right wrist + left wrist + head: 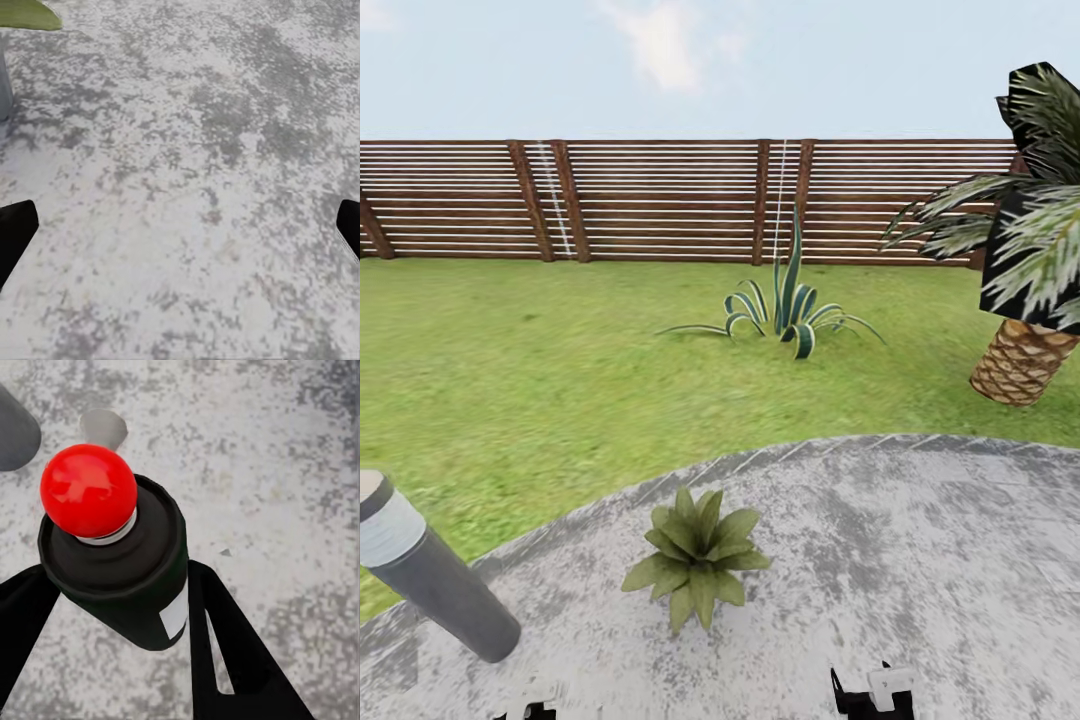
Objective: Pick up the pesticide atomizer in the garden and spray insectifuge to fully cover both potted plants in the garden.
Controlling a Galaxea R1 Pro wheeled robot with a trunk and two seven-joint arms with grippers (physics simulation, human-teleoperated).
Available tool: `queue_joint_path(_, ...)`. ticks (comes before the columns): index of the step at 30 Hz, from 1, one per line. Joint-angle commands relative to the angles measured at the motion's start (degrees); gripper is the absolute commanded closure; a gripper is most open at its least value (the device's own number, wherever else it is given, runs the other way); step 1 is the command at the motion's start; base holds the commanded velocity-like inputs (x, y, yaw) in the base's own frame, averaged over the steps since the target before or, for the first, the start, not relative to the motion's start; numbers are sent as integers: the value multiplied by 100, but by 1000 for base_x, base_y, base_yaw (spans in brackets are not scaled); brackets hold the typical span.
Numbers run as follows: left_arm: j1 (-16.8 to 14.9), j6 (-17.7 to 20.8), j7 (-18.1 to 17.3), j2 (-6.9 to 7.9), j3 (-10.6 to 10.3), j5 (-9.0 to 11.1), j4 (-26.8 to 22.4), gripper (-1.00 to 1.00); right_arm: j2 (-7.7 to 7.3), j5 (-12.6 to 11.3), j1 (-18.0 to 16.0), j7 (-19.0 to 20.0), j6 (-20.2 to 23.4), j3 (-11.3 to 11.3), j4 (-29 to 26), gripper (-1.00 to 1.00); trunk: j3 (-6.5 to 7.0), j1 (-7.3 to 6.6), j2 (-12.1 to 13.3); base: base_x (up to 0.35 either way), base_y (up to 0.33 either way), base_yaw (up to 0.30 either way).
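Garden inventory, as you see it:

- Potted plant (698,556): one low rosette of broad green leaves, standing on the paved patio (920,560) near its lawn-side edge, straight ahead of you in the head view. A leaf tip (26,13) of what is probably the same plant shows at the edge of the right wrist view.
- Pesticide atomizer (124,566): dark bottle with a white label patch and a round red cap (88,490), held in your left tool (120,607); the black fingers (225,645) press against both sides of the bottle, above the mottled paving.
- Right tool (180,232): spread wide, its two dark fingertips (15,232) at opposite edges of the wrist view, nothing between them but paving.
- Bollard lamp (430,570): grey post, at your left on the patio's rim, apart from the plant.
- Agave (785,310): striped, spiky, out on the lawn (510,370).
- Palm (1025,270): scaly trunk, far right.
- Slatted wooden fence (660,200): closes the lawn at the back
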Motion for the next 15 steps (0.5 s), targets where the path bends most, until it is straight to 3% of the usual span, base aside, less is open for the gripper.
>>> queue_joint_path(1,-4,-18,-23,2,-38,60,4,100,1,60,-4,-16,-19,-39,6,-100,-5,2,-2,292,0,-35)
queue_joint_path(5,-4,-18,-25,2,-38,59,7,100,1,60,-4,-16,-19,-36,6,-100,-5,2,-2,212,0,-55)
queue_joint_path(11,-4,-6,-93,16,-91,33,-16,100,2,58,-4,-17,-19,-35,-13,-100,-5,2,-2,28,0,-7)
queue_joint_path(12,-15,7,-124,29,-115,-62,-48,100,0,64,-4,-9,-19,-4,-36,-100,-5,2,-2,1,0,0)
queue_joint_path(13,-75,28,-289,107,-222,-488,-72,100,-26,84,-4,41,-17,236,-214,-100,-5,2,-2,0,0,0)
queue_joint_path(15,-102,41,-540,210,-280,-913,-91,100,-52,143,-4,152,-11,504,-553,-100,-5,2,-2,0,0,0)
